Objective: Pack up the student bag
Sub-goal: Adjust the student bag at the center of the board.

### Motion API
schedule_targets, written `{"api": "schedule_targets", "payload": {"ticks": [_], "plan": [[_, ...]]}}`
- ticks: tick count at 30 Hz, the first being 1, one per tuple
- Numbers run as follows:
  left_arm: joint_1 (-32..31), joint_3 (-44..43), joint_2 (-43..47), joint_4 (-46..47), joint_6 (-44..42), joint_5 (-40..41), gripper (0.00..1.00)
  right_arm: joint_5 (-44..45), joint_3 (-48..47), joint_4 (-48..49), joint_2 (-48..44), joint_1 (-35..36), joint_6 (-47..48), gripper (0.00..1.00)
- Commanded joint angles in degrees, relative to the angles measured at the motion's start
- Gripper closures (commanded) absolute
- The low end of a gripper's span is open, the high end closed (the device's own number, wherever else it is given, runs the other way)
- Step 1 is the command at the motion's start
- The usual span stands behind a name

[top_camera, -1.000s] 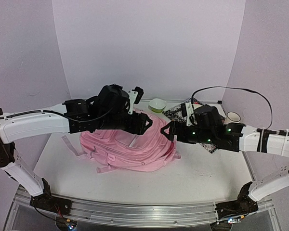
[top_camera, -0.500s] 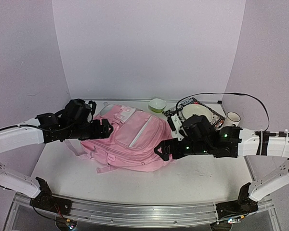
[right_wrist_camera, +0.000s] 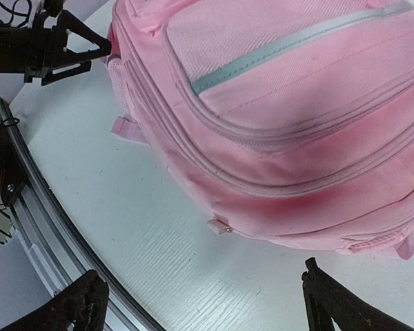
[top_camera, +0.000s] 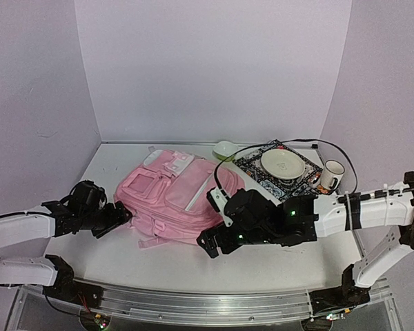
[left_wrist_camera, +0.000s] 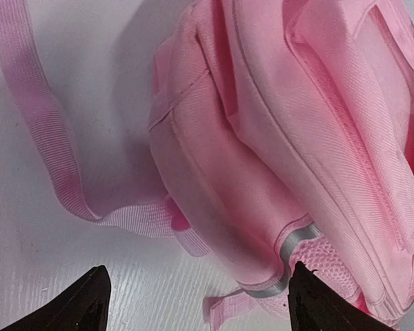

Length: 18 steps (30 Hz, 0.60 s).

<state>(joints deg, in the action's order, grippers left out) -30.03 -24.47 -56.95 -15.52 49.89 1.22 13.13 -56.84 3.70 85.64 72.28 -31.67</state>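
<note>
The student bag (top_camera: 172, 196) is a pink backpack lying flat on the white table, front pockets up. My left gripper (top_camera: 121, 219) is open and empty, low on the table just left of the bag's near-left corner. In the left wrist view its gripper (left_wrist_camera: 196, 310) faces the bag's side (left_wrist_camera: 283, 138) and a loose strap (left_wrist_camera: 41, 131). My right gripper (top_camera: 210, 241) is open and empty, just in front of the bag's near-right edge. In the right wrist view that gripper (right_wrist_camera: 207, 307) hovers over bare table below the bag (right_wrist_camera: 297, 103) and a small zip pull (right_wrist_camera: 219, 226).
A patterned mat with a white plate (top_camera: 283, 164) lies at the back right, a mug (top_camera: 331, 172) beside it. A green bowl (top_camera: 224, 148) sits behind the bag. A metal rail (top_camera: 193, 303) runs along the near edge.
Both arms have drawn back from over the bag toward the near edge and come down low. The left arm swung far left. The bag now lies uncovered and flat.
</note>
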Motion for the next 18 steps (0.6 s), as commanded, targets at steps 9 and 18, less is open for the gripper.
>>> {"api": "schedule_targets", "payload": {"ticks": [9, 18], "plan": [[1.9, 2.3, -10.5, 24.3, 3.5, -14.7, 0.19, 4.8, -2.8, -2.9, 9.5, -4.2, -7.8, 0.09], [1.8, 1.4, -16.1, 30.3, 3.9, -18.8, 0.58, 2.8, -7.1, 0.4, 15.5, -14.1, -1.0, 0.18]]}}
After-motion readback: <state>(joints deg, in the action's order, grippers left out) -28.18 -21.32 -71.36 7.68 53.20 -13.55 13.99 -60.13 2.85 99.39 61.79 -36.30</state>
